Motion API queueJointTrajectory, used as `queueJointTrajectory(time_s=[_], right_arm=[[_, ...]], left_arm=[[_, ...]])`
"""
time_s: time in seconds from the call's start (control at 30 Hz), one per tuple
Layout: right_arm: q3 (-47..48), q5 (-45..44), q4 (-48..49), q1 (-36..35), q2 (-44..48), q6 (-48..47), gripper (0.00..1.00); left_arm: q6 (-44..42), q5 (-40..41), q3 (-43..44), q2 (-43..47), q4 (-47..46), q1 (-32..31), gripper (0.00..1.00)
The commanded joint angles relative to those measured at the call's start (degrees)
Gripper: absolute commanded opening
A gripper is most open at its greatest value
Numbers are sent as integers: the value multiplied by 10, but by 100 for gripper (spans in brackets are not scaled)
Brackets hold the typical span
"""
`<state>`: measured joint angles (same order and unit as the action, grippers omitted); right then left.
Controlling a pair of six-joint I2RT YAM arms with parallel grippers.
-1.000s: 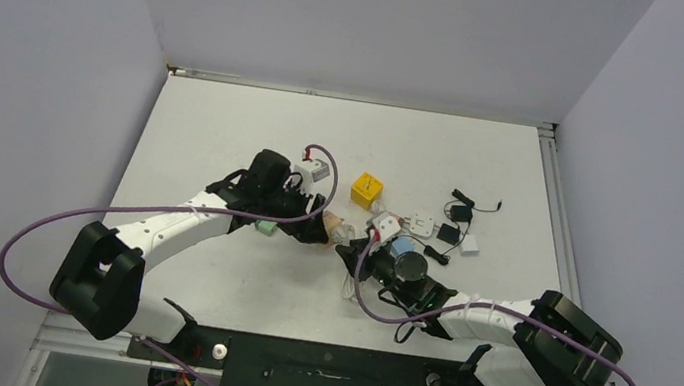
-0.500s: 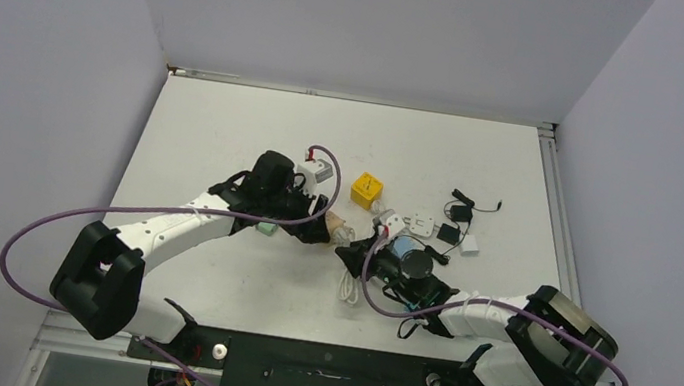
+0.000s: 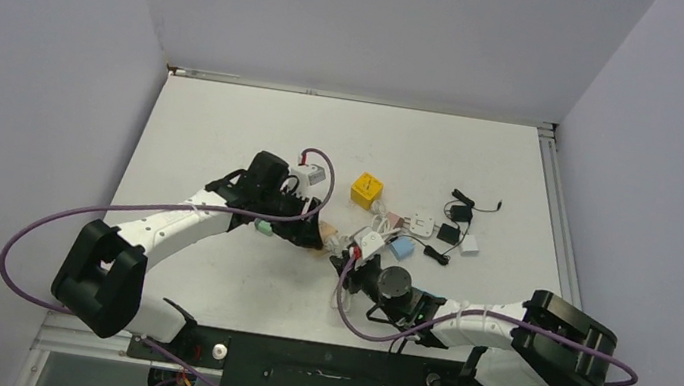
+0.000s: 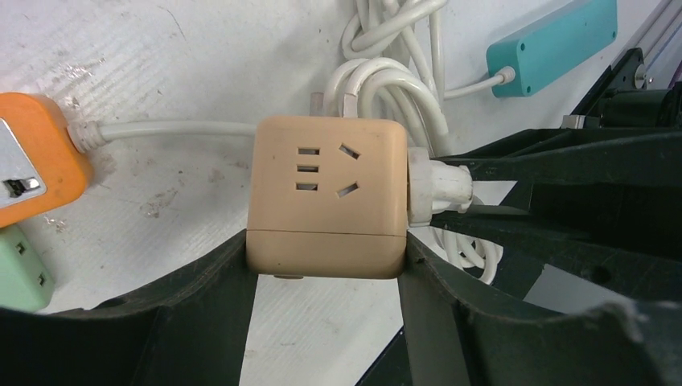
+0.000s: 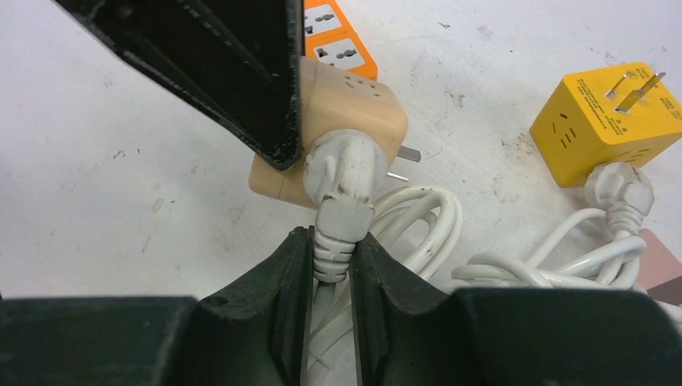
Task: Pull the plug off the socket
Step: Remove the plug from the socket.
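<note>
The right gripper [image 5: 331, 261], shut on the plug [image 5: 342, 181], has swung nearer the arm bases; the left gripper [image 4: 326, 277] clamps the socket on the table [image 3: 226, 126]; the plug remains seated, pull pending.

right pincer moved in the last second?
Yes. The right pincer, shut on the white plug, has slid left and nearer the arm bases, away from the yellow cube socket.
</note>
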<state>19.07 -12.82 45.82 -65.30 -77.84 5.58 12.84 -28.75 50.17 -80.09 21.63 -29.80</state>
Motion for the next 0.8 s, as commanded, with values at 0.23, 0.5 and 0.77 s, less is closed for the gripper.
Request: queueJointTrajectory(time_s=[0.23, 0.5, 0.77], right_arm=[[-30, 256, 181, 216, 11, 214, 5], [-20, 224, 152, 179, 22, 169, 5], [8, 29, 70, 15, 60, -3, 5]], left_arm=[[-63, 95, -9, 26, -96, -21, 0], [-45, 146, 7, 0, -60, -12, 0], [-11, 130, 15, -32, -49, 34, 0]])
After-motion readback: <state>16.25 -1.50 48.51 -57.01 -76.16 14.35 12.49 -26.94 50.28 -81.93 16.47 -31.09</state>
